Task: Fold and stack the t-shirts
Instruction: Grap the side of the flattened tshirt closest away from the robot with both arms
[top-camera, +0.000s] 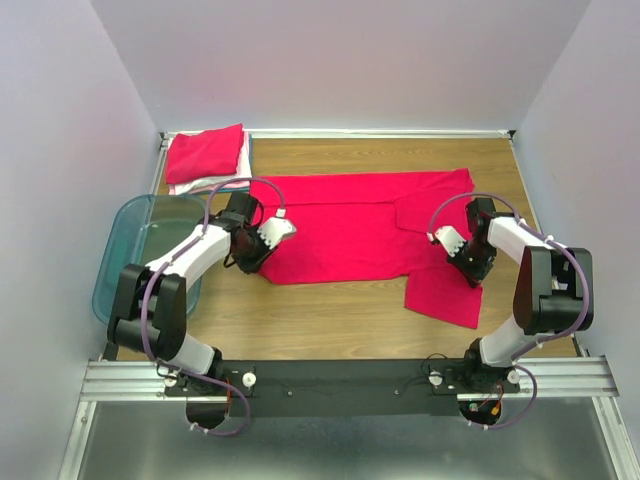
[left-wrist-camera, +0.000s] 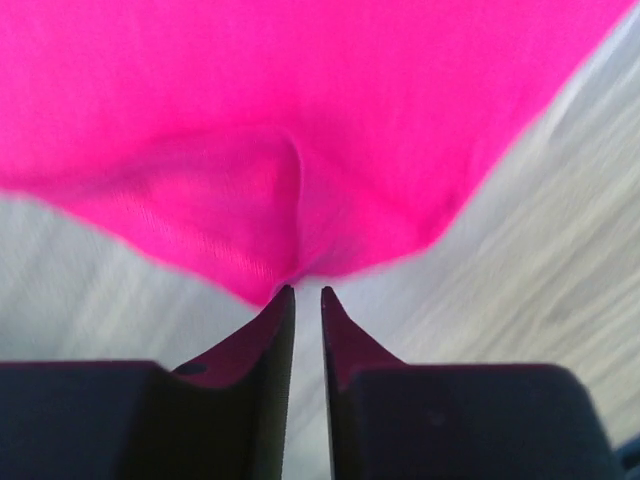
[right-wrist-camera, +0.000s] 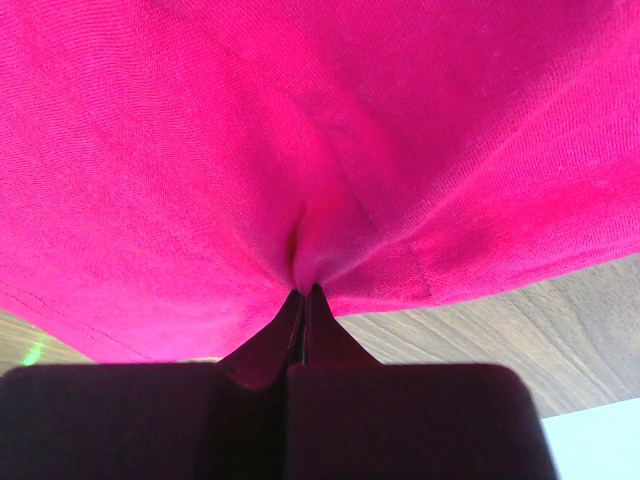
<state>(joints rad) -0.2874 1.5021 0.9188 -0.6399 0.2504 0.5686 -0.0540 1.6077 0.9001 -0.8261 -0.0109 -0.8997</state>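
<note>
A bright red-pink t-shirt (top-camera: 350, 225) lies spread across the wooden table, one sleeve hanging toward the front right. My left gripper (left-wrist-camera: 306, 290) hovers at the shirt's near-left corner (left-wrist-camera: 280, 250); its jaws stand a narrow gap apart, with only table showing between them and the cloth edge just beyond the tips. In the top view the left gripper (top-camera: 260, 258) sits over that corner. My right gripper (right-wrist-camera: 305, 290) is shut on a pinch of the shirt (right-wrist-camera: 320, 150) near the right sleeve, where the cloth bunches into its tips. In the top view the right gripper (top-camera: 470, 268) is there. A stack of folded t-shirts (top-camera: 207, 155), red-pink over white, rests at the back left.
A translucent teal plastic bin (top-camera: 150, 250) stands at the left edge, close beside the left arm. Grey walls close in the table on three sides. Bare wood (top-camera: 330, 310) shows between the shirt and the arm bases.
</note>
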